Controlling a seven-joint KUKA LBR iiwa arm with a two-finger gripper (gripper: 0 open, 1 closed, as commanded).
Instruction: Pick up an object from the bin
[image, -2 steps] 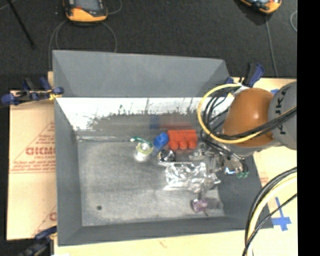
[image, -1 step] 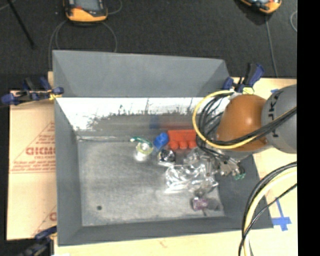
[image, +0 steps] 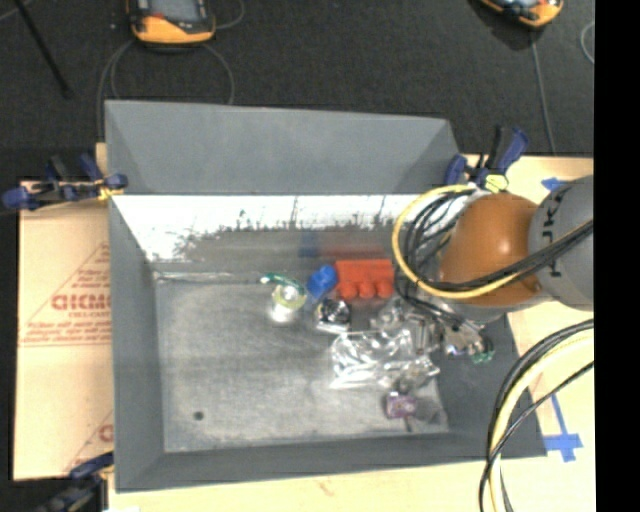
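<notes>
In the camera view, the grey metal bin (image: 230, 390) has its things gathered in the right half of its floor, and the left half lies bare apart from 1 small dark speck (image: 198, 415) near the front left corner. The arm comes in from the right under its rounded orange cover (image: 490, 250), with black and yellow cables (image: 425, 235) looped over it. The gripper (image: 415, 338) is low in the bin, close to the right wall. It sits in among a crumpled clear plastic wrapper (image: 362, 357) that glints silver and spreads out to its left and front. The metal of the gripper and the shiny plastic run together, so whether the gripper is released, clenched or grasping anything cannot be told. Just behind the wrapper, against the back wall, lies an orange-red rectangular block (image: 362, 278). A small blue plastic piece (image: 321, 281) touches the block's left end. Left of that sits a pale, whitish-green round object (image: 285, 301), the leftmost of the group. Between the blue piece and the wrapper is a small dark and silver object (image: 332, 313). A small purple object (image: 402, 405) lies at the front of the heap, just beside the wrapper's front edge. A tiny green piece (image: 483, 353) shows at the right wall, beside the wrist.
</notes>
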